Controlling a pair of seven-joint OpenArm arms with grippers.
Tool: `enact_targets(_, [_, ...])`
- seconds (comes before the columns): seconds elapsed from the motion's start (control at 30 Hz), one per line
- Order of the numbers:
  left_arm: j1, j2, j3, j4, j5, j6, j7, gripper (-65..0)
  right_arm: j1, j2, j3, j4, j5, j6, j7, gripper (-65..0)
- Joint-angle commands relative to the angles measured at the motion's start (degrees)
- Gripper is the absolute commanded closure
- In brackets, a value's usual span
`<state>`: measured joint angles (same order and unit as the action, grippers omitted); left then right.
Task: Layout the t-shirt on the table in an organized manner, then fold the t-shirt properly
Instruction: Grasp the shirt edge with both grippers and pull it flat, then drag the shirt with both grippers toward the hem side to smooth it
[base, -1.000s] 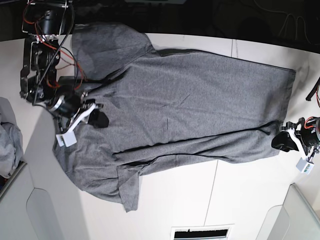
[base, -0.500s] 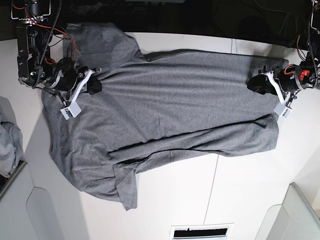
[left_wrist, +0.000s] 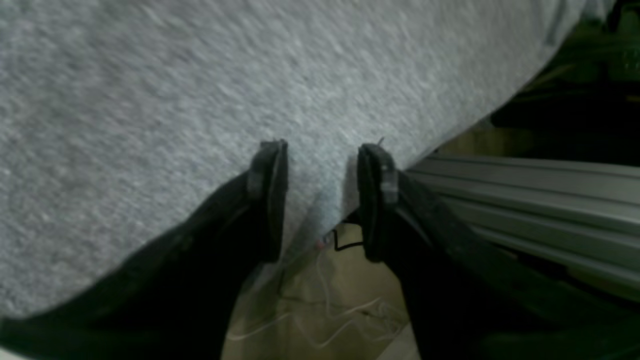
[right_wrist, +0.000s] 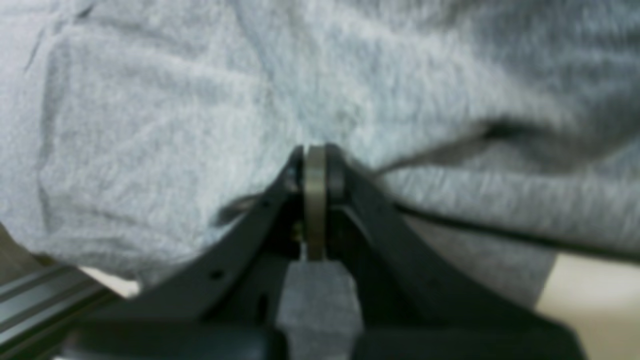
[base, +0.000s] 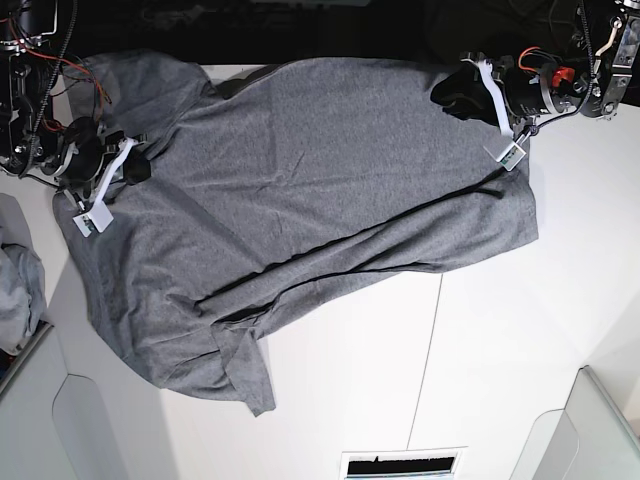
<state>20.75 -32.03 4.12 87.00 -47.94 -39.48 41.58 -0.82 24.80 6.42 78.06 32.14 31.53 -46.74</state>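
The dark-grey t-shirt (base: 320, 190) lies spread on the white table (base: 480, 350), its upper part reaching the far edge. At the view's left, my right gripper (base: 138, 170) is shut on a fold of cloth near the shoulder. The right wrist view shows its fingers closed together (right_wrist: 315, 160) with the t-shirt (right_wrist: 200, 75) bunched at the tips. My left gripper (base: 447, 97) sits at the hem corner by the far edge. In the left wrist view its jaws stand apart (left_wrist: 322, 200), and the t-shirt's (left_wrist: 200, 75) edge lies between them over the table's rim.
A paler grey cloth bundle (base: 15, 280) lies at the left edge. Light grey bins stand at the near left (base: 60, 420) and near right (base: 605, 430). A metal rail (left_wrist: 525, 200) runs beyond the far table edge. A thin seam (base: 425, 370) crosses the table.
Both grippers moved toward the far edge, the left one going from the hem's near corner to its far corner. The shirt shifted up and left, and its hem end swung inward.
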Motion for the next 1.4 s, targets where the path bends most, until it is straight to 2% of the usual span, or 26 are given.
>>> enact_targets(0.0, [-0.5,-0.7,-0.4,1.1,-0.7,-0.5,-0.8,-25.6,0.2,1.4,1.6,1.0,1.0,0.0,0.4,0.0])
enact_targets(0.33, [-0.6,-0.7,-0.5,5.2,-0.7,-0.5,-0.8,-25.6,-3.8,1.9,9.2,3.4,6.5,0.4,0.2,0.0])
enact_targets(0.47, [-0.6,-1.8,-0.5,8.9,-0.6,-0.5,-0.8,-25.6,-3.5,1.8,11.8,7.2,7.3,0.4,2.2,0.0])
enact_targets(0.63, [-2.3,-3.1,-1.0,10.1,0.8,-0.5,-1.3,-25.6,-0.3,1.6,12.7,8.2,2.1,0.4,9.2,0.0])
enact_targets(0.83, [-5.2,-3.0,-1.2,7.2,9.9,-0.5,-8.7,-25.6,8.3,-1.5,11.9,2.6,-3.9,0.1,9.5,0.0])
enact_targets(1.03, [-7.9,-2.9,-1.1,-0.8,10.1,-0.5,-9.2,-25.6,16.8,-4.0,7.9,-11.8,-8.8,-0.3,10.8,0.0])
enact_targets(1.13, [-7.2,-2.9,-1.1,-1.0,10.1,-0.5,-9.1,-25.6,17.2,-4.0,6.2,-15.0,-8.8,-0.3,10.9,0.0])
enact_targets(1.37, [-5.8,-2.9,-1.1,-1.0,10.1,-0.5,-9.2,-25.6,11.4,-3.7,6.2,-15.0,-8.8,-0.2,10.7,0.0])
